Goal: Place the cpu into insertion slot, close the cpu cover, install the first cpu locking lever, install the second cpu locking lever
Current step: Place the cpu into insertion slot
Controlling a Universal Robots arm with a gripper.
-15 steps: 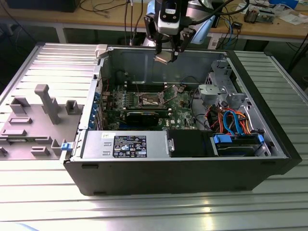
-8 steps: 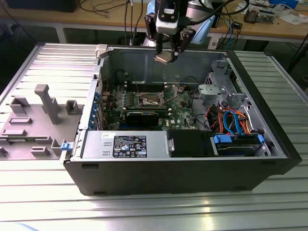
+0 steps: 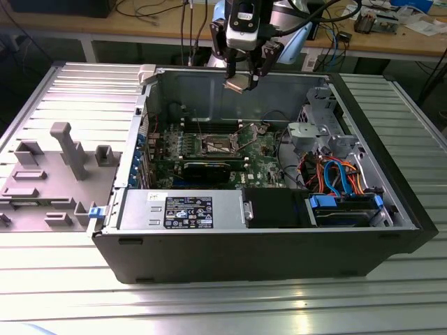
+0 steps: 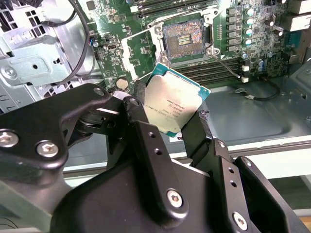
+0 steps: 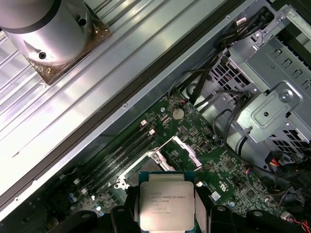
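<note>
— Black fingers (image 4: 140,104) of the gripper (image 4: 171,110) are seen closest in the second wrist view. They are closed on two opposite edges of the cpu (image 4: 177,99), whose metal top is turned toward the camera.

— Where is the chip carried?

— It is held high over the open computer case (image 3: 265,248) in the exterior view, near the rear wall, and nothing is touched by it. The insertion slot (image 3: 218,144) is found well below the gripper, nearer the camera and slightly toward the exterior view's left.

— Is the socket laid bare?

— Its dark centre is exposed in the second wrist view, well apart from the chip. The chip appears to be held tilted to the motherboard (image 4: 233,73) rather than flat over it, though this may be owed to the camera's angle.

— What is hidden?

— One edge of the chip is covered by the fingers in the first wrist view, and part of the socket is cut off behind the chip. The cpu cover and the locking levers cannot be picked out with confidence among the silver metal around the socket.
</note>
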